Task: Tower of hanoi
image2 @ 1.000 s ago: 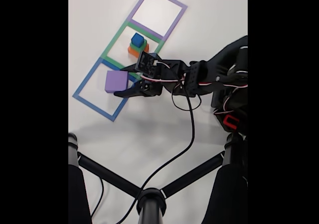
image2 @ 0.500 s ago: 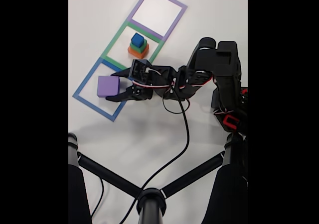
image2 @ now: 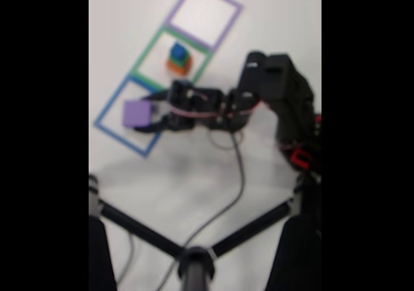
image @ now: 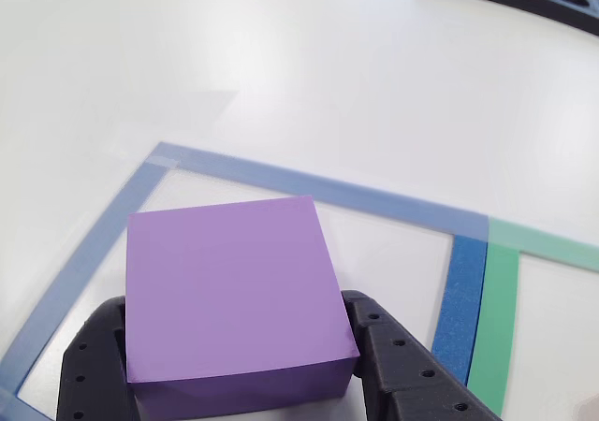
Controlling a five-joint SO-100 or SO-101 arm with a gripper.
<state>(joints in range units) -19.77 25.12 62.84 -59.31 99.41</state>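
A lab-style test bench is suggested: a plain white tabletop is marked out with taped blue, green and purple squares, and a black stand's legs are spread across it.

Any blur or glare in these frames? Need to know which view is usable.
Fixed view: soft and blurred all over, purple block and gripper edges smeared, black bars at both sides. Other view: sharp, purple block crisp, mild sheen on the white table, no harsh glare.
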